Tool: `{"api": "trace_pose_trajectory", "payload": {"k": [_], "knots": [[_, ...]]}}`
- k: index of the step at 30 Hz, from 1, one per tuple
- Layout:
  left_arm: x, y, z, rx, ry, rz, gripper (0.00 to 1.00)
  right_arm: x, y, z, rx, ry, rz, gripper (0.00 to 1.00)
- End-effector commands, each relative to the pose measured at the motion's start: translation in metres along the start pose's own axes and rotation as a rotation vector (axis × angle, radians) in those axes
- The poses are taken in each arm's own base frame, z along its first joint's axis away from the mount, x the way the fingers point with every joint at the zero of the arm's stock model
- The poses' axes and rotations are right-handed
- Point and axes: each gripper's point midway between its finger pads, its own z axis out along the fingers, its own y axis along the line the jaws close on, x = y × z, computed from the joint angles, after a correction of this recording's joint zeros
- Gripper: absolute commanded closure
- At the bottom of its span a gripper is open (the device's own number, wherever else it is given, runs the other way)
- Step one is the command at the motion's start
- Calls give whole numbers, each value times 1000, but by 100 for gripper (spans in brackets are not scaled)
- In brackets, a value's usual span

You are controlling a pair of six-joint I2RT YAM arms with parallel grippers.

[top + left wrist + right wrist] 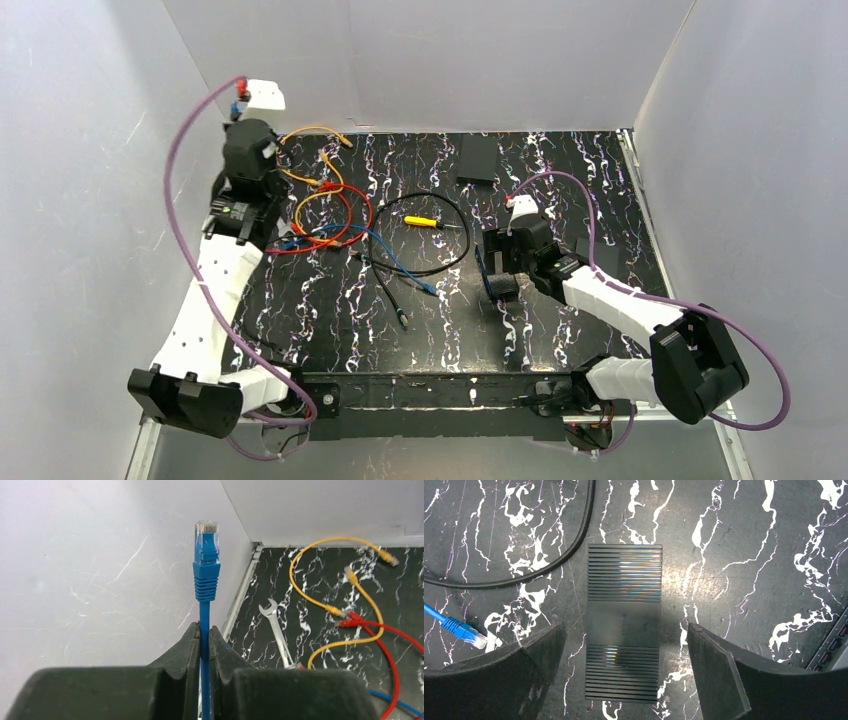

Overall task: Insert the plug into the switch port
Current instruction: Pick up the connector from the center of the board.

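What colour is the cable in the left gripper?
Blue cable, best seen in the left wrist view.

Left gripper is pinched tight on a blue Ethernet cable, its clear RJ45 plug sticking straight up. On the black marbled table to the right: a wrench, a yellow cable, and a red cable.

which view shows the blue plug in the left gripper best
Left wrist: the blue plug stands sharp and whole above the left gripper, shut on its cable. Top view: I cannot make it out. Right wrist shows only a loose plug.
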Motion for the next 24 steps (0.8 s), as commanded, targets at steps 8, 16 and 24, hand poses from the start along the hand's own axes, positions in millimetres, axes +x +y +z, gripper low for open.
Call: {"api": "trace_pose_trajectory", "payload": {"k": [8, 16, 24], "knots": [[68, -140, -39, 486, 39, 224, 100, -14, 18, -2, -95, -62, 11, 1], [89, -197, -95, 816, -55, 270, 100, -17, 33, -7, -186, -83, 1, 1], [99, -236, -145, 1009, -201, 326, 100, -26, 58, -22, -337, -99, -22, 1]]}}
